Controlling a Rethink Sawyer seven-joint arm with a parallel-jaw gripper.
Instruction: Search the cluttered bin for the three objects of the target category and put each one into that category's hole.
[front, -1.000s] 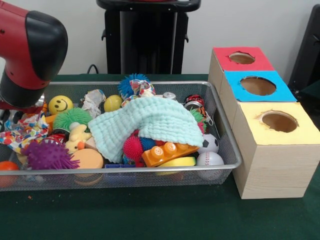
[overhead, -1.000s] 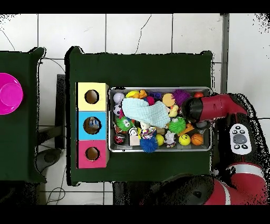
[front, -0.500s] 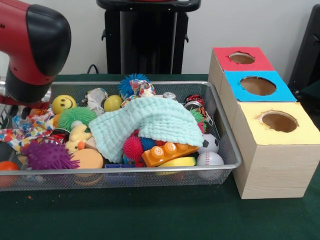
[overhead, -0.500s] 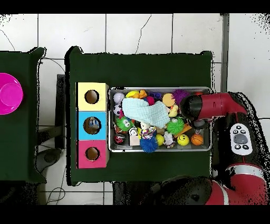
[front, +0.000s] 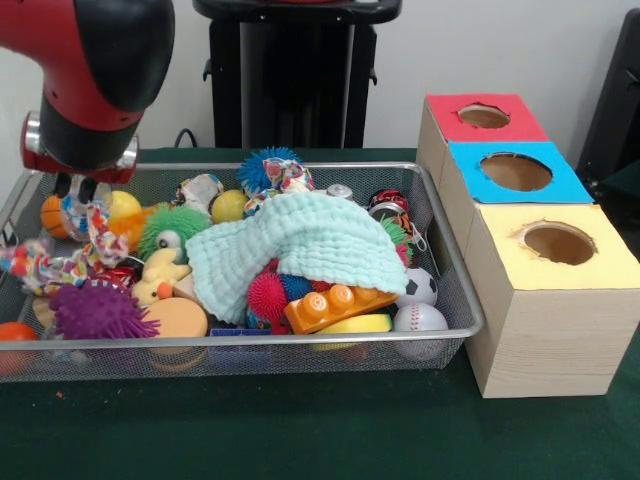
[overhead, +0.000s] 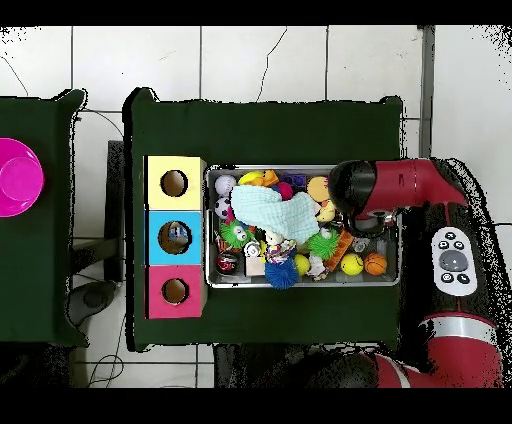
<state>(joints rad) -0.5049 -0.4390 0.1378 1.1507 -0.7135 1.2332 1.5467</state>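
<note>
The dark green table (front: 300, 430) fills the bottom of the front view. My red and black arm (front: 90, 60) comes in at the upper left of that frame; in the overhead view it (overhead: 400, 188) lies over the right end of the cluttered bin (overhead: 300, 284) and hides my tool. The bin (front: 300, 340) spans the left and middle of the front view, heaped with toys.

To its right stands a row of three wooden boxes, the blue-topped box (front: 560, 185) in the middle between a red-topped one and a yellow-topped one. A mint-green cloth (front: 310, 245) is draped over the centre of the pile. A patterned cloth (front: 60, 265) runs from the bin's left end up to my gripper (front: 78, 190), which is clenched on its upper end just above the toys.

Along the front rim lie a purple spiky ball (front: 95, 312), an orange block (front: 338, 305) and a baseball (front: 420, 318).

The hole (front: 516, 171) sits at the right of the front frame; from overhead, at centre left, the hole (overhead: 174, 236) shows something blue and white inside. I cannot pick out any of the three objects in the clutter.
</note>
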